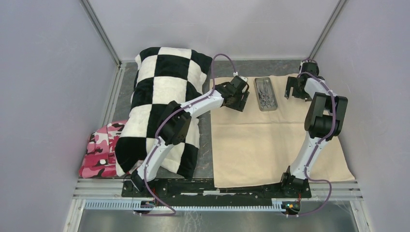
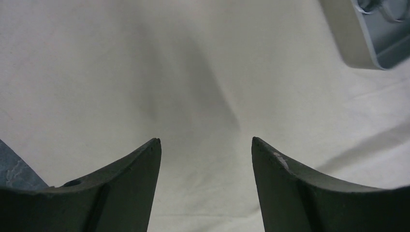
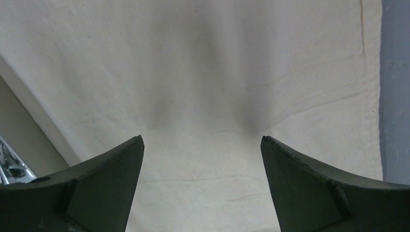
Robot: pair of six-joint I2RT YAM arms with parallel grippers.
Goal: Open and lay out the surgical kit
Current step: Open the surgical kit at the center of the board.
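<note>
The beige cloth wrap (image 1: 275, 145) of the surgical kit lies spread flat over the right half of the table. A small grey metal tray (image 1: 265, 94) with thin steel instruments in it stands on the cloth's far part; its corner (image 2: 360, 41) shows in the left wrist view and its edge (image 3: 12, 166) in the right wrist view. My left gripper (image 1: 240, 99) hovers just left of the tray, open, with only cloth (image 2: 203, 96) between its fingers. Right of the tray my right gripper (image 1: 293, 89) hangs open over bare cloth (image 3: 203, 96), jaws wide and empty.
A black-and-white checkered pillow (image 1: 162, 106) fills the left side, under the left arm. A pink camouflage cloth (image 1: 101, 147) lies at its near left. Grey walls enclose the table on three sides; a metal rail (image 1: 217, 191) runs along the front.
</note>
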